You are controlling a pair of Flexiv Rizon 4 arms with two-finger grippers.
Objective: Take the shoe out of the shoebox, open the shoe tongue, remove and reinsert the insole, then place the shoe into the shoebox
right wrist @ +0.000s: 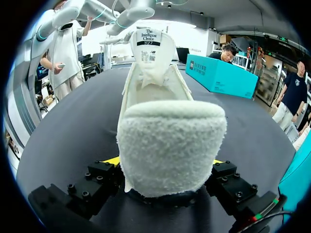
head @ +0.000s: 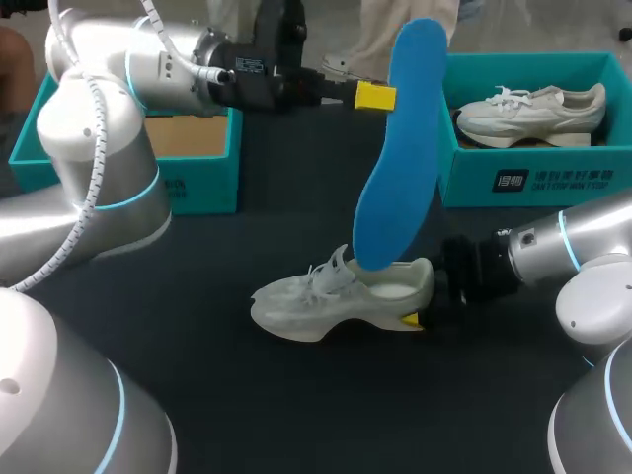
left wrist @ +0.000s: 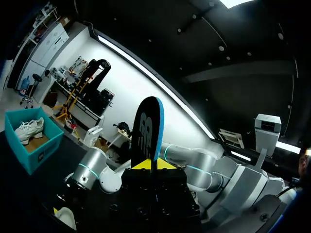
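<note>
left claw (head: 373, 96): pinched on insole (head: 400, 158), held upright over shoe (head: 336, 296).
right claw (head: 415, 318): clamped on the shoe's heel, mid table (head: 247, 395), bare surface seen around it.
shoebox (head: 533, 178): set at far right edge, well apart.

This is a robotics lab. Two silver robot arms with glowing cyan joint rings, the left arm (head: 59, 128) trailing a wrapped white cable and the right arm (head: 583, 262), stand at a black worktop (head: 247, 395). On it sit one teal shoebox (head: 202, 183) and a second shoebox (head: 533, 178).
</note>
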